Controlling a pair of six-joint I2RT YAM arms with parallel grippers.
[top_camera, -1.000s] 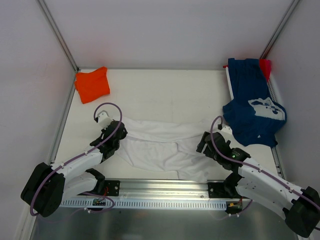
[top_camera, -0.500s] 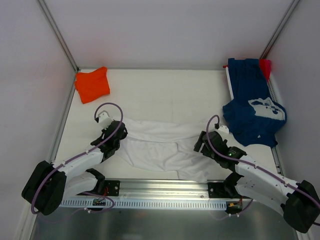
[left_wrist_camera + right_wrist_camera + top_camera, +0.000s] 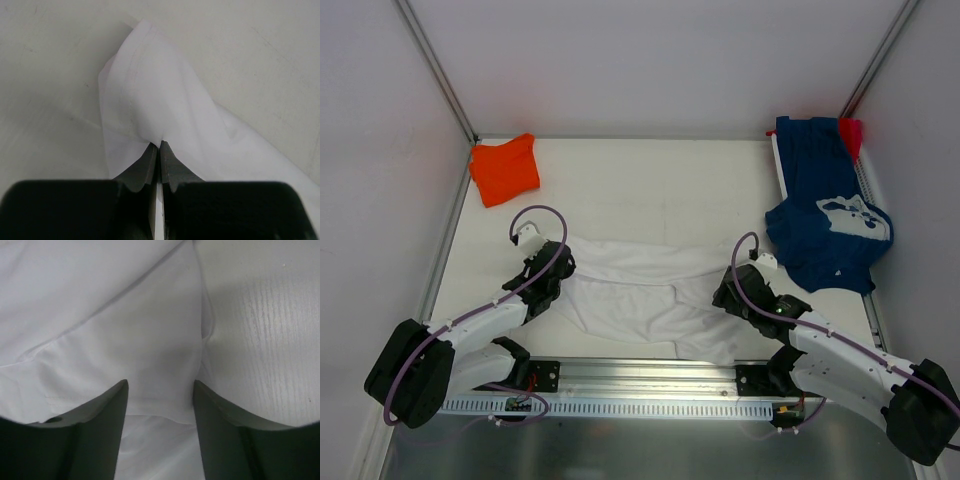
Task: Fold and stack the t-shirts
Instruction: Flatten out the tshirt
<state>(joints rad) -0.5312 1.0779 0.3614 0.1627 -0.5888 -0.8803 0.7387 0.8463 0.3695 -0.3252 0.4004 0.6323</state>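
Top external view: the orange shirt (image 3: 505,169) lies folded at the far left corner of the table (image 3: 650,190), well apart from my arms. The navy shirt (image 3: 825,225) with white print is heaped along the right edge, near my right arm. The small red one (image 3: 851,133) peeks out behind it. The white shirt (image 3: 640,295) lies rumpled across the near middle, between both arms. My left pincer (image 3: 157,150) is clenched on a raised fold at the white shirt's left edge. My right pincer (image 3: 160,390) is spread wide over the shirt's right side, gripping nothing; whether its tips touch the cloth I cannot tell.
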